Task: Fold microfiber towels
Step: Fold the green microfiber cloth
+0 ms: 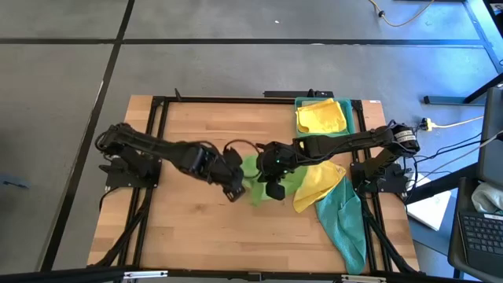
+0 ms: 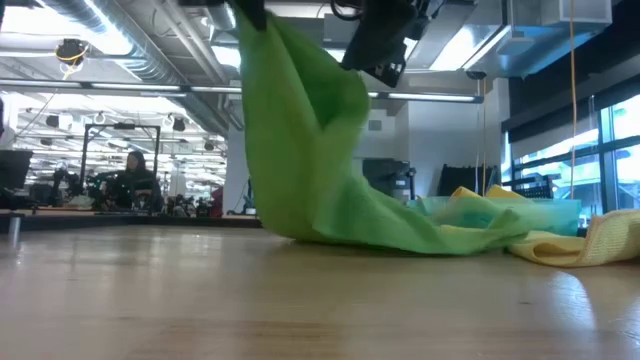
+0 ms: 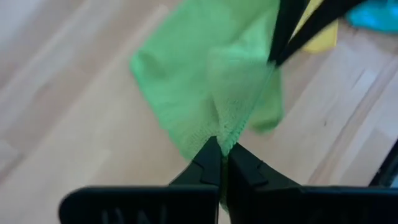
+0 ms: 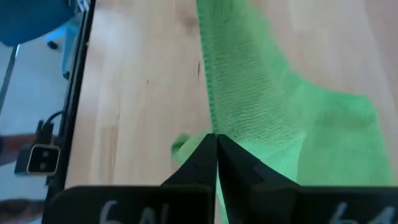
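1. A bright green towel point(image 2: 310, 150) is held up off the wooden table point(image 1: 196, 228) near its middle, pinched at two points along its upper edge, with the rest draping down from the jaws onto the tabletop.
2. The left gripper point(image 3: 222, 163) is seen clenched on one part of the towel's edge, the cloth squeezed between its closed jaws.
3. The right gripper point(image 4: 216, 163) is seen clenched on the same towel's edge, just beside the left gripper, its jaws pressed together on the fabric.
4. A yellow towel point(image 1: 318, 185) is spread on the table just past the right gripper, partly under the green cloth.
5. A teal towel point(image 1: 342, 220) lies beyond the yellow one, reaching the table's edge.
6. Further out, behind the right arm, a second yellow towel point(image 1: 321, 116) is seen resting in a teal tray point(image 1: 351, 106).
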Motion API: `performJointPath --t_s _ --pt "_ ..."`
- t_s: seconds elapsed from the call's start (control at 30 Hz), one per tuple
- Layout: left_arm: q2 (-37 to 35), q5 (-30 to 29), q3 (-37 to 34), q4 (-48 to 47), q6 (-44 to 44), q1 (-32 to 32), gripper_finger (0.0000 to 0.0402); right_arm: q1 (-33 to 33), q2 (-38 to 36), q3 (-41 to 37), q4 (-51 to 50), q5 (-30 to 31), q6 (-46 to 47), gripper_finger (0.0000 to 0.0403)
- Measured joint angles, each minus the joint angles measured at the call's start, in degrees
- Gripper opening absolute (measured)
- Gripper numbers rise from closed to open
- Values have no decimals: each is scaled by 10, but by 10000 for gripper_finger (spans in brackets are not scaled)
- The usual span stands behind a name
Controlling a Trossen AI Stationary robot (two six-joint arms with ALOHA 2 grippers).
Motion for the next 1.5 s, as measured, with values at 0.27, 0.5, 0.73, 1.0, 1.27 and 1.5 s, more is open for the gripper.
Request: performJointPath --t_s 0.27,0.5,0.73,1.0,1.27,1.5 --pt "0 -26 99 -77 30 49 0 0 0 0 63 8 75 57" --pt "0 -59 153 -77 20 84 0 0 0 0 75 61 181 159" --pt "0 -73 179 -73 19 102 0 0 0 0 76 99 246 253" --pt "0 -84 186 -74 28 109 0 0 0 0 115 110 270 279" --pt "-2 -88 264 -93 54 102 0 -33 -1 0 79 172 182 279" --pt "-2 -133 367 -144 89 96 0 -115 -4 21 80 166 104 279"
